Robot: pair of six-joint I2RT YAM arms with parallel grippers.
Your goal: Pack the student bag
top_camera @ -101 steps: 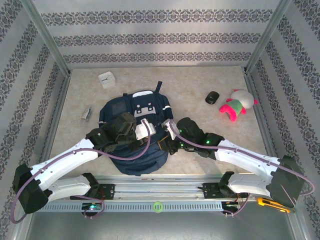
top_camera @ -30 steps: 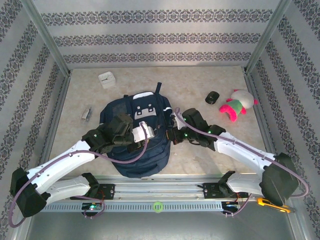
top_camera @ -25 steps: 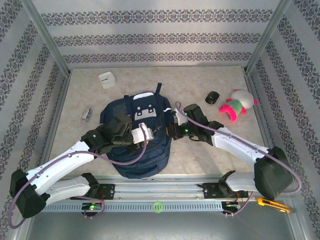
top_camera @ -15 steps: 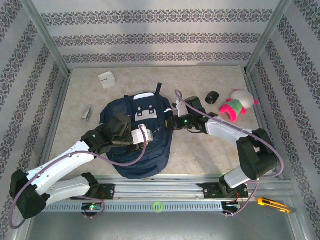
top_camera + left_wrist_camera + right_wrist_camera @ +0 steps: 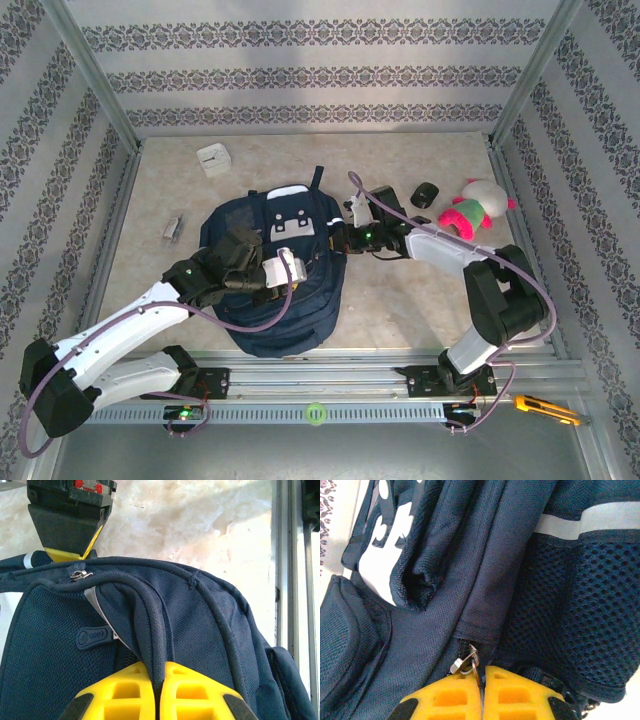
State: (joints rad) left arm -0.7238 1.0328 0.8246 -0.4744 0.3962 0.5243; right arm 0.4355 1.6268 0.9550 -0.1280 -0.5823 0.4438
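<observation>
our right gripper (image 5: pixel 481 672) has slid up the right flank of the student bag (image 5: pixel 300 320), which lies flat mid-table, jaws pinched on the zipper pull (image 5: pixel 465 663). our left gripper (image 5: pixel 159 671) clamps a fabric ridge (image 5: pixel 156 630) of the bag to brace it, and we judge the zip is being opened. we can't see inside the bag; the plush toy (image 5: pixel 470 210) and white clock (image 5: pixel 212 158) lie outside on the table.

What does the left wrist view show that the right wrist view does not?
Left wrist: the left hand shut on a raised seam of the large navy blue fabric backpack, with beige marbled tabletop behind. Right wrist: the right hand shut on a small metal zipper pull, beside a pale stripe and dark mesh pocket. Both: navy fabric and shut yellow fingers.
</observation>
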